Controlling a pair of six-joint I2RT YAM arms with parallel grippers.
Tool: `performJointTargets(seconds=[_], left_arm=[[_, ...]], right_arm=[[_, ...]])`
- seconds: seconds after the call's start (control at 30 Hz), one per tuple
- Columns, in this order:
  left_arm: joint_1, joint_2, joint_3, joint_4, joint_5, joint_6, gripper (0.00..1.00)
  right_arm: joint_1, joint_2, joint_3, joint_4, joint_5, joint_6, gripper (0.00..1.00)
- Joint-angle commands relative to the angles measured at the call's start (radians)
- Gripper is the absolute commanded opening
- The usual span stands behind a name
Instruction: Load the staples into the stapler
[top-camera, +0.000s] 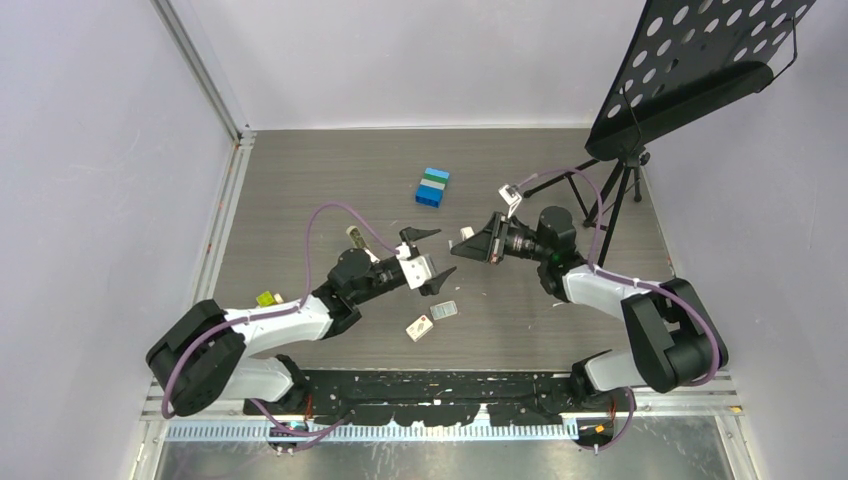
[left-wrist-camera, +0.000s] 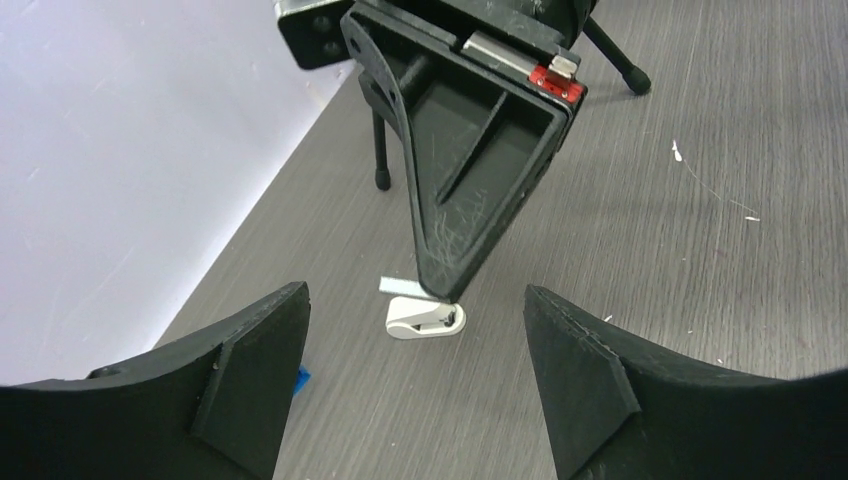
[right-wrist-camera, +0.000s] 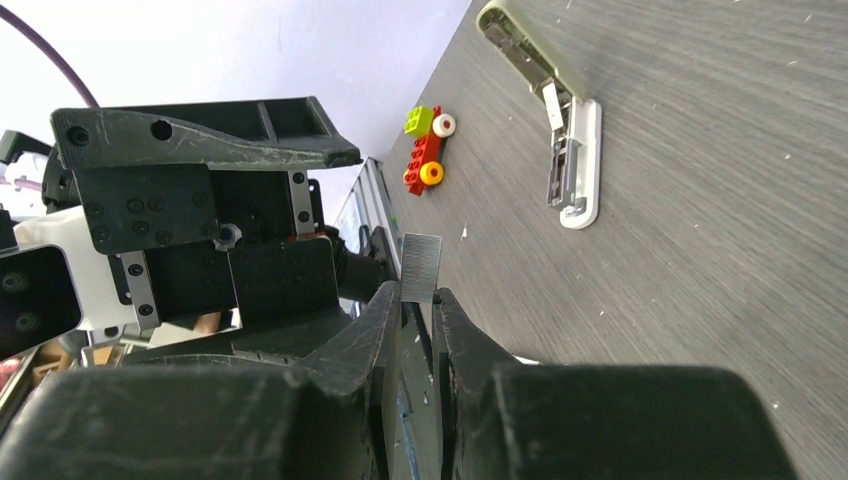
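The right gripper (right-wrist-camera: 418, 300) is pinching a silvery-grey staple strip (right-wrist-camera: 421, 265) between its closed fingers. The strip is sticking out past the fingertips and hanging above the table (top-camera: 300, 180) near the middle. Facing it from the left, the left gripper (left-wrist-camera: 413, 300) is holding its jaws wide apart with nothing between them, its two black fingers (left-wrist-camera: 250, 380) framing the tip of the right gripper. Just beneath that tip, a stubby white object (left-wrist-camera: 425, 318) with a dark and grey middle is lying on the table, and I cannot tell whether the strip is touching it. The stapler (right-wrist-camera: 560, 130) is lying further left, on the far side of the left arm, well apart from both grippers. It is sitting open, its olive-beige top swung away from the white base and the metal channel showing. Some red, yellow and green toy bricks (right-wrist-camera: 425, 150) are sitting to the left of the stapler, close to the left edge of the table. On the near side of the grippers, the white staples box (top-camera: 420, 327) with its red mark is lying flat, and its small grey insert (top-camera: 444, 310) is resting just beside it to the right. A short stack of blue blocks (top-camera: 432, 187) is sitting on the far side of the grippers, and a black music stand (top-camera: 700, 70) is standing at the far right corner.
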Motion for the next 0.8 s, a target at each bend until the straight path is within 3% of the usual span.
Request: performJointTargets(seconds=[0.0, 0.77], left_arm=[[-0.003, 0.013, 0.042, 0.088, 0.042, 0.027, 0.80], [-0.003, -0.004, 0.061, -0.071, 0.077, 0.117, 0.60]], right_arm=[[0.023, 0.010, 0.026, 0.046, -0.053, -0.010, 0.19], [0.035, -0.008, 0.027, 0.049, -0.085, -0.009, 0.19]])
